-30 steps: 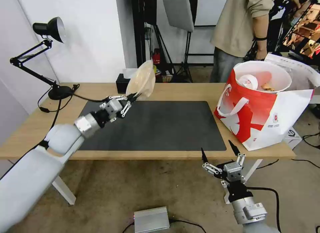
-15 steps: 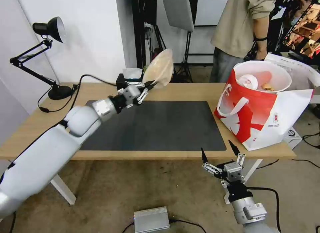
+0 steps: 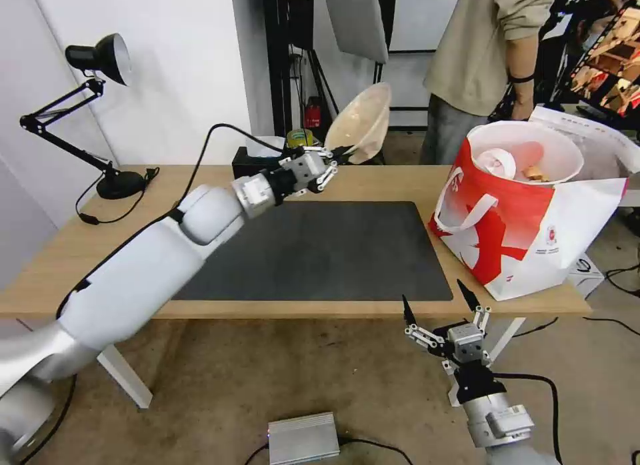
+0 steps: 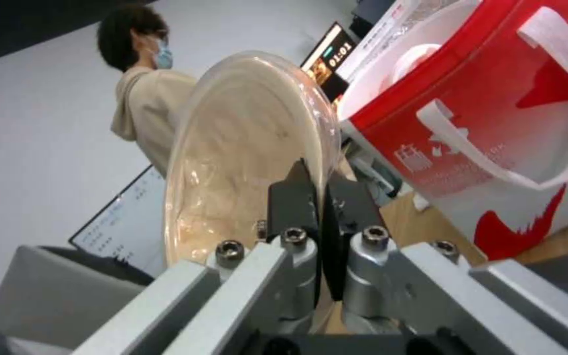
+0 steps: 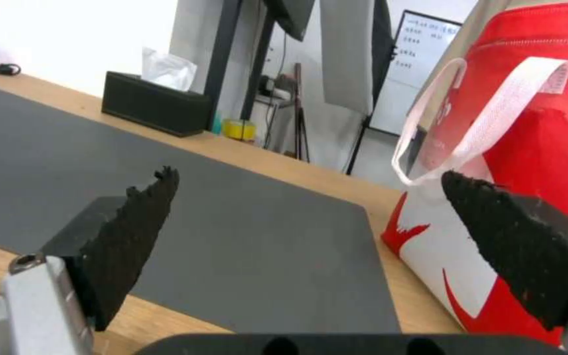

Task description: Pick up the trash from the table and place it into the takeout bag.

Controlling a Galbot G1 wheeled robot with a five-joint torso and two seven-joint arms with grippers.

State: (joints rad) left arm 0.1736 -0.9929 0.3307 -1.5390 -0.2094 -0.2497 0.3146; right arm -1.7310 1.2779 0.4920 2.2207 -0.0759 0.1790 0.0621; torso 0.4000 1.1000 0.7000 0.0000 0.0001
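Note:
My left gripper [image 3: 338, 153] is shut on the rim of the tan round bowl [image 3: 361, 121], holding it tilted on edge above the back of the table [image 3: 60, 252], left of the takeout bag [image 3: 527, 225]. In the left wrist view the fingertips [image 4: 297, 195] pinch the tan bowl [image 4: 244, 148], with the takeout bag [image 4: 494, 123] beyond. The red-and-white bag stands open at the table's right end, with a white bowl [image 3: 527, 152] and a white cup lid [image 3: 497, 163] inside. My right gripper [image 3: 440, 304] hangs open below the table's front edge, near the bag.
A black tissue box [image 3: 257, 160] sits at the table's back edge and a black desk lamp [image 3: 100, 58] at the back left. The black mat [image 3: 320, 252] covers the middle. A person stands behind the bag. A silver box [image 3: 303, 438] lies on the floor.
My left arm has carried the tan bowl up and to the right, from over the mat's back left corner toward the bag. The right arm has not moved.

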